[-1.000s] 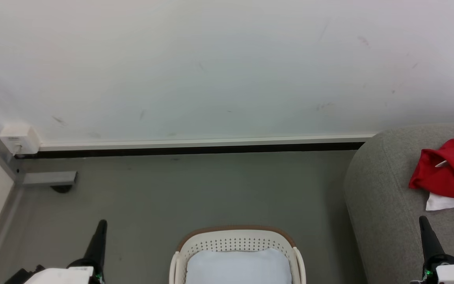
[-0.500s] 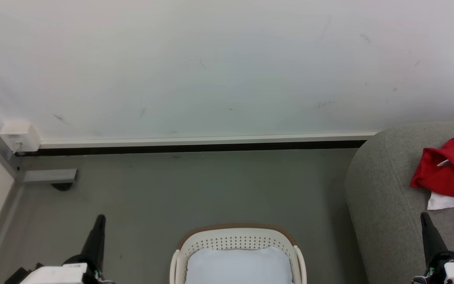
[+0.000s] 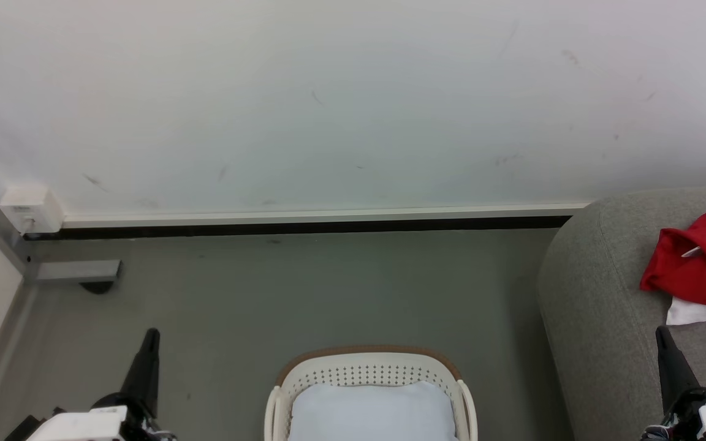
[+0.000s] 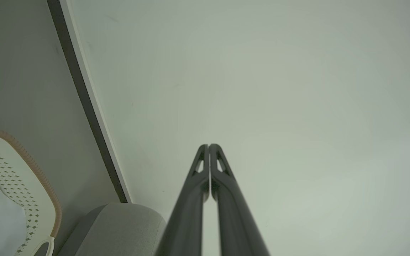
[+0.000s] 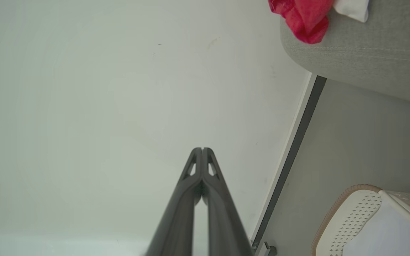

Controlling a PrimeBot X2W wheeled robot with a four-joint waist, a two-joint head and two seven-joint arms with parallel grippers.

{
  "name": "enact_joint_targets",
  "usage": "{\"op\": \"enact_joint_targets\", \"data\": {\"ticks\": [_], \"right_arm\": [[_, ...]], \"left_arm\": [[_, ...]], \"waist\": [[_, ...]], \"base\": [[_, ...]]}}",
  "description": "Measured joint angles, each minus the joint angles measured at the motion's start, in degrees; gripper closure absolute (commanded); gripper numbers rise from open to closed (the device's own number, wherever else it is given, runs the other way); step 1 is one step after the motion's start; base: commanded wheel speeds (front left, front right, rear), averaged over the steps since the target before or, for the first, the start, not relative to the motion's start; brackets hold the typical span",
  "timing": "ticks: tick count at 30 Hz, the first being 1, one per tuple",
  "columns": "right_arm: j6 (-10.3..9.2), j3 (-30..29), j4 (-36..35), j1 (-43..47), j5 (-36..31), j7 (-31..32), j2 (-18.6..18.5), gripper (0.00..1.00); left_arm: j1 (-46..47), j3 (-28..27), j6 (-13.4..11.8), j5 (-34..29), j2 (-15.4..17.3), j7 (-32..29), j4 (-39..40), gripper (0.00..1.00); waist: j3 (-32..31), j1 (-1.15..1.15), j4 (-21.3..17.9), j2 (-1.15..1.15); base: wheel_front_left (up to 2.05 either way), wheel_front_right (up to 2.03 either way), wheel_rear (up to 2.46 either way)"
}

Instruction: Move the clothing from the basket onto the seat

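The basket stands on the grey floor at the bottom centre of my head view. A flat, pale blue-white lining covers its bottom. The wall is beyond the basket, with a dark skirting strip along its foot.

The seat is right of the basket, with a strip of floor between them. The clothing is out of the basket and lies on the seat in a red heap with a white corner poking out on the near side. It is further from me than the basket.

The left jaws are low and left of the basket, well apart from it. My left wrist view shows them pressed together with nothing between them, pointing at the wall.

The right jaws are right of the basket, over the seat. They too are pressed together and hold nothing. In the head view their tip is just short of the white corner. In the right wrist view they point at the wall, and the clothing is off to one side, clear of them.
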State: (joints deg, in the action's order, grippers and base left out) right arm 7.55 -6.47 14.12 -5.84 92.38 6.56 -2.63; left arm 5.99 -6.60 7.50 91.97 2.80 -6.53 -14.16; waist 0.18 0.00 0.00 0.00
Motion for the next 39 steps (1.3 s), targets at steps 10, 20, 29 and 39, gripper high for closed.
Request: {"op": "enact_joint_targets", "data": {"ticks": [10, 20, 29, 39], "right_arm": [[0.00, 0.00, -0.02, -0.01, 0.00, 0.00, 0.00, 1.00], [0.00, 0.00, -0.02, -0.01, 0.00, 0.00, 0.00, 1.00], [0.00, 0.00, -0.02, -0.01, 0.00, 0.00, -0.01, 1.00], [0.00, 0.00, -0.02, -0.01, 0.00, 0.00, -0.01, 1.00]], "left_arm": [[0.01, 0.00, 0.02, 0.00, -0.01, 0.00, 0.00, 1.00], [0.01, 0.00, 0.02, 0.00, -0.01, 0.00, 0.01, 1.00], [0.01, 0.00, 0.02, 0.00, -0.01, 0.00, 0.01, 1.00], [0.01, 0.00, 0.02, 0.00, -0.01, 0.00, 0.01, 1.00]], "waist": [[0.00, 0.00, 0.00, 0.00], [0.00, 0.00, 0.00, 0.00], [0.00, 0.00, 0.00, 0.00], [0.00, 0.00, 0.00, 0.00]], "base": [[0.00, 0.00, 0.00], [0.00, 0.00, 0.00], [0.00, 0.00, 0.00], [0.00, 0.00, 0.00]]}}
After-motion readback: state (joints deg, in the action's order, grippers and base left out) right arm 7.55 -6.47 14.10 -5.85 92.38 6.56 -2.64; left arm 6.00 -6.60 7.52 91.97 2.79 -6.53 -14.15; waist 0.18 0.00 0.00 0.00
